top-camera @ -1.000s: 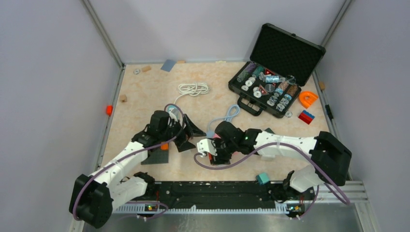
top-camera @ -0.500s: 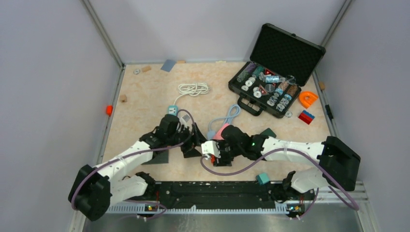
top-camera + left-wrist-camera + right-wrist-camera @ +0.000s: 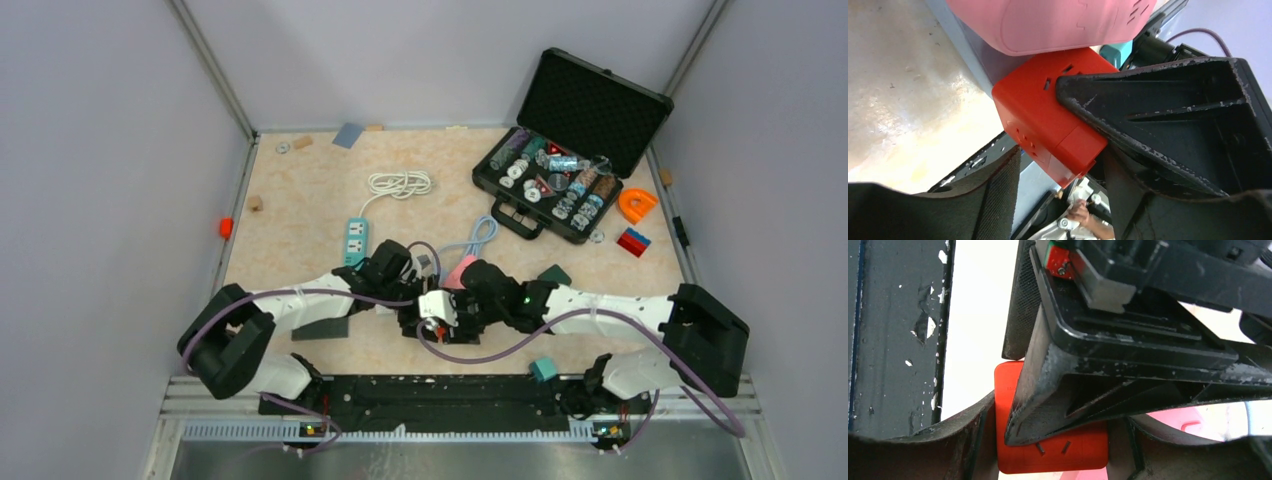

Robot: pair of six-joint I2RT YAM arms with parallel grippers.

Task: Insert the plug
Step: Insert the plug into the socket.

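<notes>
1. Just on the near side of the pink block (image 3: 1063,22), tucked close under it, sits the red plug block (image 3: 1068,145), between my two grippers. Whether the plug and the pink block touch, I cannot tell.
2. My right gripper (image 3: 1055,450) is clamped on that plug at a middling width, with a finger on each of two opposite faces.
3. My left gripper (image 3: 1035,122) straddles the same plug and stands fairly wide. One finger (image 3: 1148,110) presses on a slotted face. The ribbed pad (image 3: 998,190) of the other finger lies just beside the opposite edge. I cannot tell whether that pad touches, so I cannot call this a grip.
4. I judge the plug to be hard moulded plastic: light, stiff, and smooth enough to slide or twist if I pinch it near a corner. Two flat opposite faces, taken at their middle, look like the best hold, with the mating end left free.
5. Beyond the pink block and to its left, the teal power strip (image 3: 356,240) lies flat on the desk (image 3: 300,200). It is probably where the plug goes, though that is my guess.
</notes>
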